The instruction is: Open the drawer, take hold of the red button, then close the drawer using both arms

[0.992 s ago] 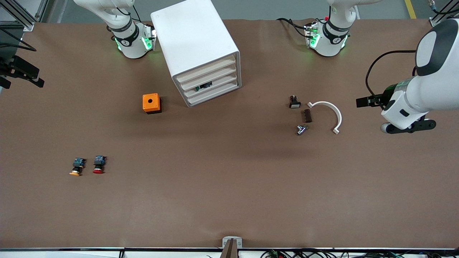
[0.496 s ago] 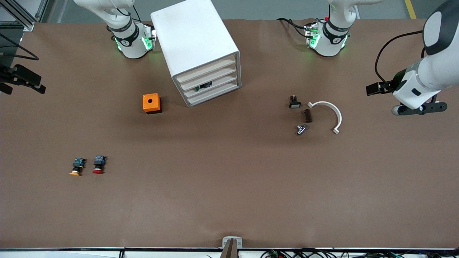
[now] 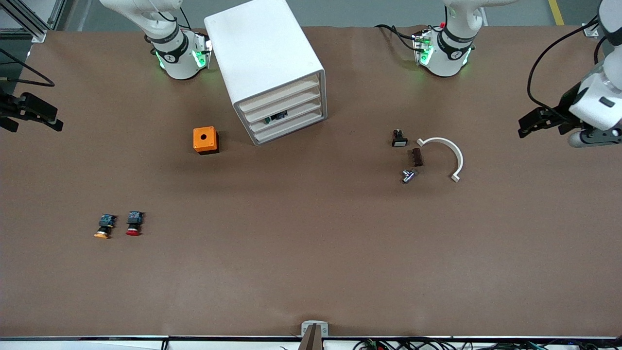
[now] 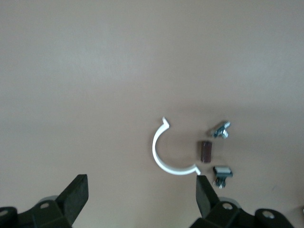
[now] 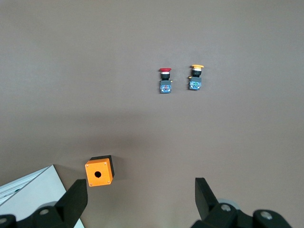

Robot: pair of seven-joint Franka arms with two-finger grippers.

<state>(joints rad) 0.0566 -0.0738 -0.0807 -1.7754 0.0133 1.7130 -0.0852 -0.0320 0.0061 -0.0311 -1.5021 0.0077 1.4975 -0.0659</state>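
Brown matte table (image 3: 311,272) fills nearly the whole front view; grey floor strip past its top edge with a yellow line at one corner, cables and a small metal bracket (image 3: 314,329) along the camera-side edge. White four-drawer cabinet (image 3: 265,58) sits angled between the two arm bases, all fronts flush; the drawer (image 3: 283,103), second from top, is shut. Orange box with a hole (image 3: 205,140) lies beside the cabinet toward the right arm's end. The button (image 3: 133,223), red cap, lies on its side on bare table well nearer the camera, toward the right arm's end, with the orange-capped button (image 3: 103,227) just beside it, not touching. Toward the left arm's end: white C-shaped clip (image 3: 446,154), small brown block (image 3: 416,157), black-and-white part (image 3: 399,139), metal fitting (image 3: 408,175), clustered but apart. Left gripper (image 4: 141,194) is up in the air over the table's edge at the left arm's end, fingers spread wide, holding nothing. Right gripper (image 5: 141,197) is at the other end, over bare table near the orange box, fingers also spread, empty; only its dark tip shows in the front view.
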